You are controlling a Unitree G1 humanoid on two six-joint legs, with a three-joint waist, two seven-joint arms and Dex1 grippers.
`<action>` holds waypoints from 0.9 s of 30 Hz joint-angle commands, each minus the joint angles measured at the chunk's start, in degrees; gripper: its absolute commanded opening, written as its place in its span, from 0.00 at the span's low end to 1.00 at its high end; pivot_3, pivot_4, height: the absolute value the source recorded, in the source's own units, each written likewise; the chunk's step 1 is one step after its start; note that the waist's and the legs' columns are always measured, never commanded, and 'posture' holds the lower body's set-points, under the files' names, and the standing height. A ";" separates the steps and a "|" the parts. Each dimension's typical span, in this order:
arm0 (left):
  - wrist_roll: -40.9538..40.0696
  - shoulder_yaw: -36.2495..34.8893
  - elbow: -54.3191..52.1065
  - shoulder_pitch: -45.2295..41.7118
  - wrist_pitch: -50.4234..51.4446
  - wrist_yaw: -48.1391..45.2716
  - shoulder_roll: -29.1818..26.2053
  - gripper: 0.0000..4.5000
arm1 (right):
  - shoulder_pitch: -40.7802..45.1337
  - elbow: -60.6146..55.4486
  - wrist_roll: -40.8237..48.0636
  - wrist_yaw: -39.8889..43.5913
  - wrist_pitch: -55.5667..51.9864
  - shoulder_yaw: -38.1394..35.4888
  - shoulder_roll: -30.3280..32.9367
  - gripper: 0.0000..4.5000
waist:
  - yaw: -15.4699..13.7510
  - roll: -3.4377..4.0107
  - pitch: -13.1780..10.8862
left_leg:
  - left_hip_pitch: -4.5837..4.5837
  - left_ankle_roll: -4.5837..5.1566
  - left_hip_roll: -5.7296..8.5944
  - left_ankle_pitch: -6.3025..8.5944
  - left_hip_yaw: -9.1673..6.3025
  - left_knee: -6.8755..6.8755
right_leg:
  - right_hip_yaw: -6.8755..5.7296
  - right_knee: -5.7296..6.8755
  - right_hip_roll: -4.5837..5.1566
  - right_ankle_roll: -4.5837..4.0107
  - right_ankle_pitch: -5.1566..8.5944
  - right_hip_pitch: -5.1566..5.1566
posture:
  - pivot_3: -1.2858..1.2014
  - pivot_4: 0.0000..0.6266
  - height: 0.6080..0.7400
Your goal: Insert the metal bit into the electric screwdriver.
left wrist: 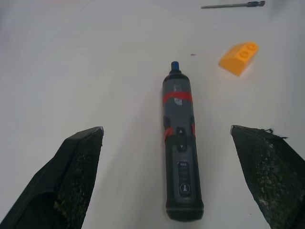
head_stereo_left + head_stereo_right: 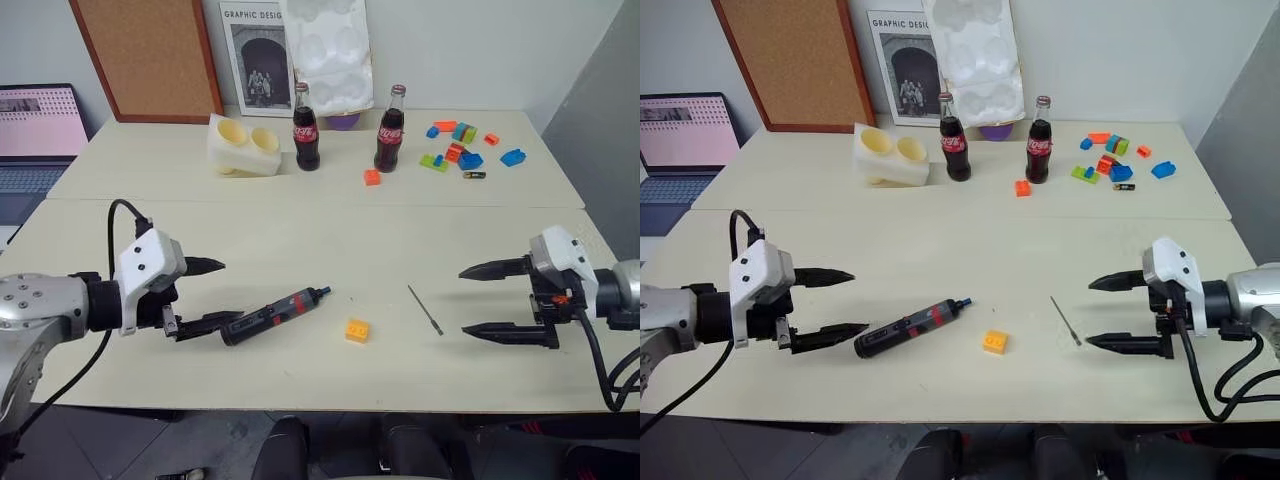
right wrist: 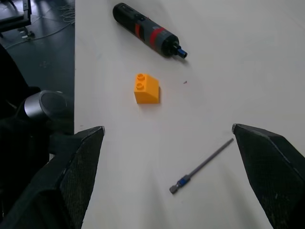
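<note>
Now, starting at my far left, my left gripper [image 2: 205, 293] hangs well above the table [image 2: 300, 230] with its two black fingers spread wide and nothing between them. The screwdriver [image 2: 275, 315] lies flat on the table right in front of it, butt end at the gripper's lower fingertip; they do not touch. Its blue tip points toward two o'clock. In my left wrist view the screwdriver [image 1: 180, 148] lies along the gap between the fingers, clear of both. Just past the tip, toward four o'clock, sits a small orange brick [image 2: 357, 330]. Next along lies the bit [image 2: 425, 309], flat on the table, slanting from eleven o'clock down to five o'clock, apart from brick and screwdriver alike. At three o'clock from the bit, near it, my right gripper [image 2: 464, 300] faces inward, fingers one above the other, spread wide and holding nothing. At twelve o'clock, well back, stand two cola bottles [image 2: 306, 127].
</note>
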State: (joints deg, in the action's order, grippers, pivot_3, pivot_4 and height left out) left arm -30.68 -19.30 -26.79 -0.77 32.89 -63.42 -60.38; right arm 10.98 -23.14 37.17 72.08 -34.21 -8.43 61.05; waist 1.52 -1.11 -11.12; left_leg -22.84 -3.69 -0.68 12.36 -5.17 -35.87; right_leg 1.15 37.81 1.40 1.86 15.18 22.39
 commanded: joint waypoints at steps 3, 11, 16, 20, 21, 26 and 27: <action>0.40 3.19 -1.64 -2.41 -3.35 -1.76 -0.51 0.99 | 2.32 -5.56 -3.38 -5.93 -2.06 8.78 -4.05 1.00 | 0.00 0.00 0.00 | -0.01 0.00 0.00 0.00 -0.01 0.01 | -0.01 0.00 -0.02 0.08 -0.05 0.02 | 0.52 0.24 1.00; 2.93 11.51 -1.61 -5.00 -8.37 -4.16 1.21 0.99 | 6.78 -3.76 -17.78 -19.24 -1.59 27.02 -18.22 1.00 | 0.12 -0.01 0.00 | -0.04 0.00 0.00 0.00 0.04 0.00 | 0.08 0.06 -0.04 0.09 -0.06 0.12 | 0.52 0.24 1.00; 3.63 14.63 -1.36 -6.17 -9.75 -5.00 1.79 0.99 | 8.11 -0.27 -23.20 -22.80 0.07 31.22 -24.08 1.00 | 0.09 0.00 0.00 | -0.08 0.00 0.00 0.00 0.03 -0.01 | 0.08 0.15 -0.07 0.13 -0.09 0.20 | 0.52 0.24 1.00; 4.36 15.67 -0.30 -7.21 -10.59 -5.14 2.30 0.99 | 8.09 1.61 -24.82 -22.29 0.50 32.85 -25.31 1.00 | 0.13 -0.02 0.01 | -0.07 0.00 -0.02 -0.01 0.02 -0.02 | 0.09 0.21 -0.10 0.14 -0.12 0.23 | 0.52 0.24 1.00; 4.65 15.89 0.05 -7.48 -10.99 -5.16 2.45 0.99 | 7.92 2.22 -25.33 -22.09 1.28 32.99 -25.38 1.00 | 0.13 -0.01 0.01 | -0.07 0.00 -0.03 -0.01 0.01 -0.01 | 0.08 0.21 -0.11 0.13 -0.12 0.22 | 0.52 0.24 1.00; 5.30 16.90 0.67 -7.75 -12.08 -4.91 3.57 1.00 | 8.01 3.86 -27.07 -21.83 2.76 34.45 -26.97 0.91 | 0.20 -0.01 0.01 | -0.06 0.00 -0.03 -0.01 0.03 -0.01 | 0.11 0.21 -0.13 0.11 -0.12 0.22 | 0.52 0.24 1.00; 5.32 17.07 0.55 -7.66 -12.20 -4.76 3.86 1.00 | 8.11 4.22 -27.56 -21.90 3.11 34.81 -27.36 0.86 | 0.21 -0.01 0.01 | -0.06 0.00 -0.04 0.00 0.03 -0.01 | 0.10 0.21 -0.13 0.13 -0.13 0.23 | 0.52 0.24 1.00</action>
State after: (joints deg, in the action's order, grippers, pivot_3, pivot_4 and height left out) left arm -25.42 -2.30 -25.29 -7.85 21.80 -68.20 -57.03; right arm 18.73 -18.50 10.15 50.01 -32.73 26.11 34.59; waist 1.73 -1.13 -11.11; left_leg -22.90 -3.69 -0.73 12.35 -5.14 -35.87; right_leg 1.26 38.03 1.25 1.98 15.05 22.62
